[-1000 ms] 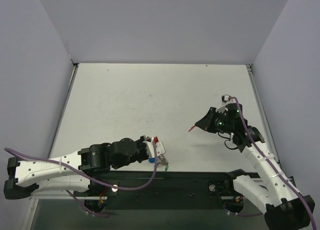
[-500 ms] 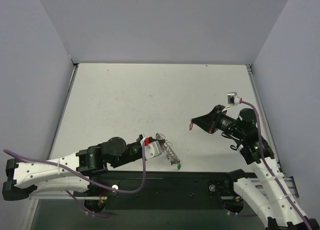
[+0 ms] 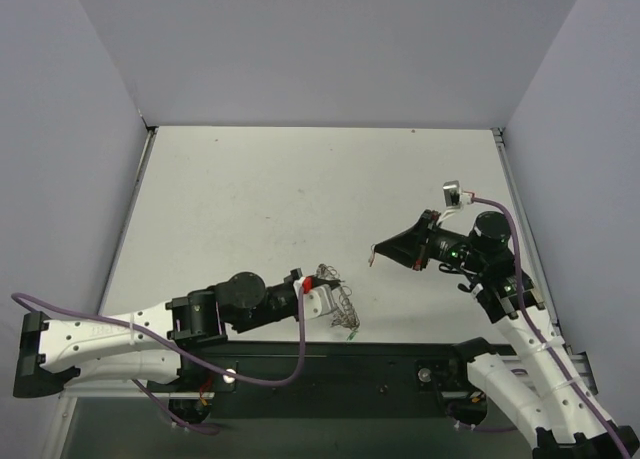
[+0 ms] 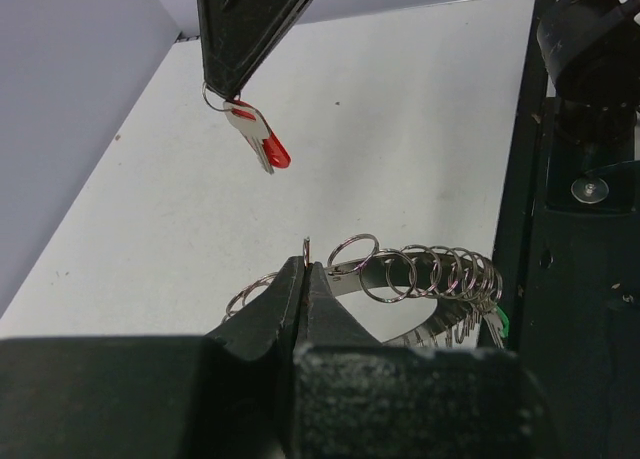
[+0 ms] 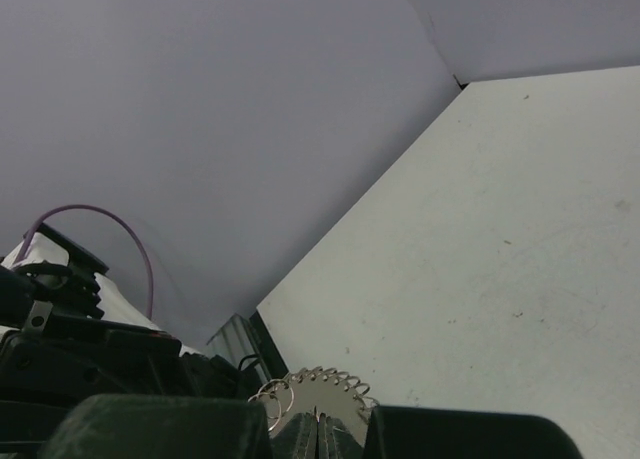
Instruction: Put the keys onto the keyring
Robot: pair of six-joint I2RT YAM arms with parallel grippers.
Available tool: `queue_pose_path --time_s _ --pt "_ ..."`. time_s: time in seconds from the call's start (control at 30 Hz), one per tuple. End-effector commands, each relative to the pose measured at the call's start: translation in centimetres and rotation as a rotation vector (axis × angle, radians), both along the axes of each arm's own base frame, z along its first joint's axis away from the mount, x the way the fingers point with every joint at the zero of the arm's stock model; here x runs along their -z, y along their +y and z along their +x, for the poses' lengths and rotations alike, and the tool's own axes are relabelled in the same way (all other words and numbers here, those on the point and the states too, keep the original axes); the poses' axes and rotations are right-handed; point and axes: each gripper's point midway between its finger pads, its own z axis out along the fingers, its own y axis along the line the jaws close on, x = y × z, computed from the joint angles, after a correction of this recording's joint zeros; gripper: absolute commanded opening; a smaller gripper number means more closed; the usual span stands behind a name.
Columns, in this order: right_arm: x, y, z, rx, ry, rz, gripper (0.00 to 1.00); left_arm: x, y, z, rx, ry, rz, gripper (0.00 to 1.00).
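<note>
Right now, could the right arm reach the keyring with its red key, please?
Probably yes: nothing stands between the red key in the right gripper and the keyring held by the left gripper.

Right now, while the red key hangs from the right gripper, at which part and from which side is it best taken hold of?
Probably the red lower end of the red key, approached from below. The right gripper pinches the small ring at its top, so only the hanging, slanted end is free for a second pair of fingers.

White table (image 3: 300, 199), faintly speckled. Pale lilac walls (image 3: 330, 49) on three sides. Black rail (image 3: 380, 364) along near edge. Metal strip (image 3: 125, 224) down each side.
</note>
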Motion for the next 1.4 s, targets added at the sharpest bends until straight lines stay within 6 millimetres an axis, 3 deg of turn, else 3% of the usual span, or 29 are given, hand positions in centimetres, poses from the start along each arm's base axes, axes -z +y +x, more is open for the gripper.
queue_pose_path --time_s 0.0,0.5,1.37 --pt "-2.8 1.0 -2.0 -0.131 -0.122 0.024 0.0 -5.3 0.0 0.5 -0.007 -0.058 -0.15 0.0" --pt "-3.8 2.6 -4.8 -0.274 -0.188 0.064 0.0 -6.6 0.4 0.4 0.033 -0.026 -0.242 0.0" --pt "-3.1 4.9 -5.1 -0.314 -0.196 0.08 0.0 -6.7 -0.8 0.7 0.058 0.014 -0.248 0.0"
